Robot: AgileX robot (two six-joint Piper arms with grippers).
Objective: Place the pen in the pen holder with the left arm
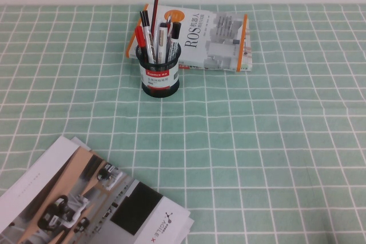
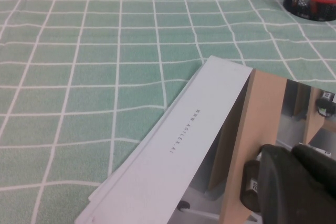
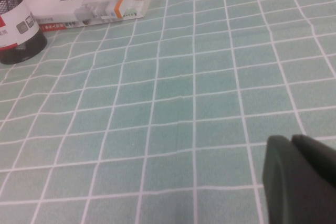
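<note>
The black mesh pen holder (image 1: 160, 71) stands upright on the green checked cloth, in front of a book. Several pens stick out of it, among them the pen (image 1: 162, 39), a white-barrelled marker with a black cap, beside a red pen and a thin dark pencil. Neither arm shows in the high view. In the left wrist view my left gripper (image 2: 291, 153) hangs shut and empty over a printed brochure (image 2: 173, 145), with the pen holder's base (image 2: 310, 1) far off. My right gripper (image 3: 291, 141) is shut and empty above bare cloth, and the holder (image 3: 16, 32) is well away from it.
A book (image 1: 211, 38) with orange edges lies flat behind the holder. The brochure (image 1: 86, 204) covers the table's front left corner. Green checked cloth (image 1: 257, 152) fills the middle and right.
</note>
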